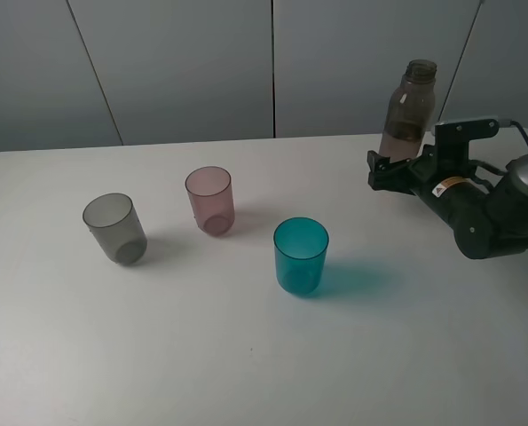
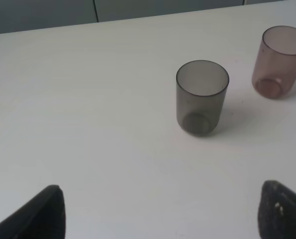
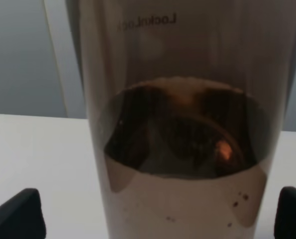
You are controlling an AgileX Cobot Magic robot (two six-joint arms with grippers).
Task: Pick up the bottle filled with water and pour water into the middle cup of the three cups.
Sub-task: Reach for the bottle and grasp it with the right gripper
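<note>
Straddling bottle (image 1: 410, 106), right gripper (image 1: 383, 170) is gaping wide, not clamping; left gripper (image 2: 160, 214) is hovering open, holding nothing.

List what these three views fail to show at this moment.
Bottle base: exterior high, hidden behind the right tool and its arm.
Bottle neck and base: right wrist, cut off by the frame edges.
Whether that tool touches the bottle: only fingertips show, at the frame corners.
Left tool: absent from exterior high; left wrist shows only fingertips.
</note>
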